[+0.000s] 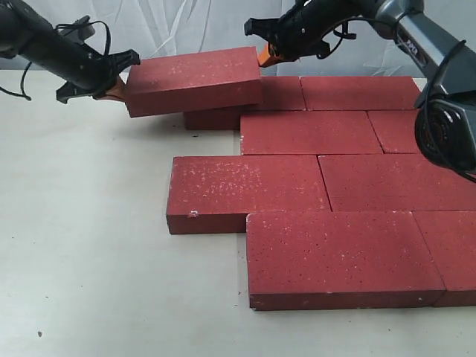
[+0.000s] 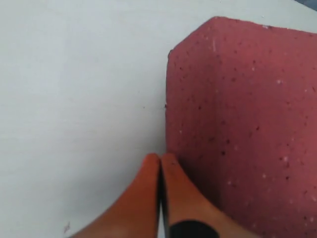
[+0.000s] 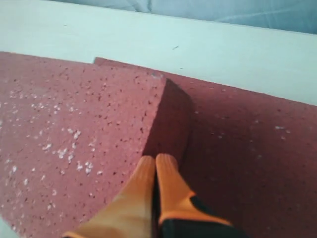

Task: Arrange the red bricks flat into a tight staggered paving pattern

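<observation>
One red brick (image 1: pixel 193 80) is raised and tilted, lying partly over another brick (image 1: pixel 216 117) at the back of the layout. My left gripper (image 1: pixel 115 88) is shut, and its orange fingertips touch the brick's left end (image 2: pixel 242 124). My right gripper (image 1: pixel 264 56) is also shut and presses on the right end face (image 3: pixel 168 119). Nothing is between either pair of fingers (image 2: pixel 160 157) (image 3: pixel 156 159). Several other red bricks lie flat in staggered rows (image 1: pixel 311 132) (image 1: pixel 245 190) (image 1: pixel 338 253). In the right wrist view, a flat brick (image 3: pixel 247 148) lies under the raised one (image 3: pixel 79 124).
The pale table (image 1: pixel 82 245) stretches bare to the left and front of the bricks. More flat bricks run off the right edge (image 1: pixel 398 182) (image 1: pixel 361 93). A crumpled pale backdrop (image 1: pixel 186 22) hangs behind the table.
</observation>
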Robot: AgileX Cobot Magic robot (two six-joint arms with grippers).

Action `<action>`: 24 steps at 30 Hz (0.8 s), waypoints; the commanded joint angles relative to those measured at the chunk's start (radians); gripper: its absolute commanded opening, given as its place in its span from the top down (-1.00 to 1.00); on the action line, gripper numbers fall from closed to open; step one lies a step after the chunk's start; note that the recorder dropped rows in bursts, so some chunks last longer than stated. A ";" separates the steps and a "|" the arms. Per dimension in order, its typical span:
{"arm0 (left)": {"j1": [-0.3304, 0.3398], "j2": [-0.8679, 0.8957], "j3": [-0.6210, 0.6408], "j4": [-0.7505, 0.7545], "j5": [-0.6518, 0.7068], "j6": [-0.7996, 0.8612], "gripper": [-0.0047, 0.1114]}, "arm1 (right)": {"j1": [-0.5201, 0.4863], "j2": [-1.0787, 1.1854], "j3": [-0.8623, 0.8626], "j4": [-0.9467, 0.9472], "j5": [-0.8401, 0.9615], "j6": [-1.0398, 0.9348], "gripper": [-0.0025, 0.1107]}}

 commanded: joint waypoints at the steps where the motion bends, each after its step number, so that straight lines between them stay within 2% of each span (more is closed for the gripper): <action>1: 0.014 -0.041 -0.010 -0.008 0.050 0.004 0.92 | 0.024 -0.036 0.001 0.081 0.070 -0.052 0.97; 13: 0.021 -0.160 -0.003 0.198 0.099 -0.082 0.92 | 0.108 -0.088 0.001 0.081 0.121 -0.046 0.97; 18: 0.021 -0.219 0.067 0.276 0.096 -0.082 0.92 | 0.169 -0.112 0.001 0.072 0.121 -0.046 0.97; 24: 0.023 -0.281 0.168 0.281 0.033 -0.074 0.92 | 0.248 -0.117 0.001 0.037 0.121 -0.016 0.97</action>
